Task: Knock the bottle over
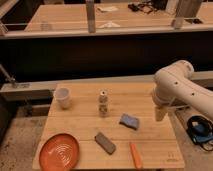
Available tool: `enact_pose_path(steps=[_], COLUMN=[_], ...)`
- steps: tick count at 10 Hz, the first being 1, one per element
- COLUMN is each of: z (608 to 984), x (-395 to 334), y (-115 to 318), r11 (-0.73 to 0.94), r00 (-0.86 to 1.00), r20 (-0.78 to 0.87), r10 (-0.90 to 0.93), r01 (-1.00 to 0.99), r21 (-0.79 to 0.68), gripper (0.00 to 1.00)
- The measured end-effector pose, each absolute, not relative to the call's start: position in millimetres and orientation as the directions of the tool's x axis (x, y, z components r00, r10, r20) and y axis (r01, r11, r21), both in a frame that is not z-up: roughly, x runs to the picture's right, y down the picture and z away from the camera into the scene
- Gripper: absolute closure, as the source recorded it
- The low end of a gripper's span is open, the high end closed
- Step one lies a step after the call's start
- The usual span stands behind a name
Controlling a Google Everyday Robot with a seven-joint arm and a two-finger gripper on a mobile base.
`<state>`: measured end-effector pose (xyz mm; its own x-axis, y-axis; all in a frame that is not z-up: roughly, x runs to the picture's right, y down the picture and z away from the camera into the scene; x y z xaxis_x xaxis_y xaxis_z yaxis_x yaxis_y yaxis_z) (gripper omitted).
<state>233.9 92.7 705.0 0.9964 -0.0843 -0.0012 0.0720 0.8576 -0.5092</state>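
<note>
The bottle (103,103) is small, slim and pale with a whitish cap and a darker label band. It stands upright near the middle of the wooden table (80,125). The white cup (62,98) stands to its left. My gripper (159,113) hangs from the white arm (175,85) over the table's right edge, well to the right of the bottle and not touching it.
A blue sponge (129,121) lies between bottle and gripper. A grey block (105,143), an orange carrot-like stick (135,155) and an orange plate (59,152) lie near the front edge. A coiled black cable and a blue object lie on the floor at right. A dark counter runs behind.
</note>
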Motion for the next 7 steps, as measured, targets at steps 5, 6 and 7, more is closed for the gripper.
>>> enact_pose_path(steps=[5,6,7], z=[711.8,714.7,717.9], x=[215.0,203.1,187.4], y=[88.3,87.2,84.6], r11=[0.858,0.856,0.855], r00=[0.990,0.987,0.984], r20=[0.020,0.033,0.044], r10=[-0.139,-0.157,-0.173], r01=[0.130,0.153,0.173], r21=[-0.497,-0.494,-0.490], gripper=[0.20,0.20,0.20])
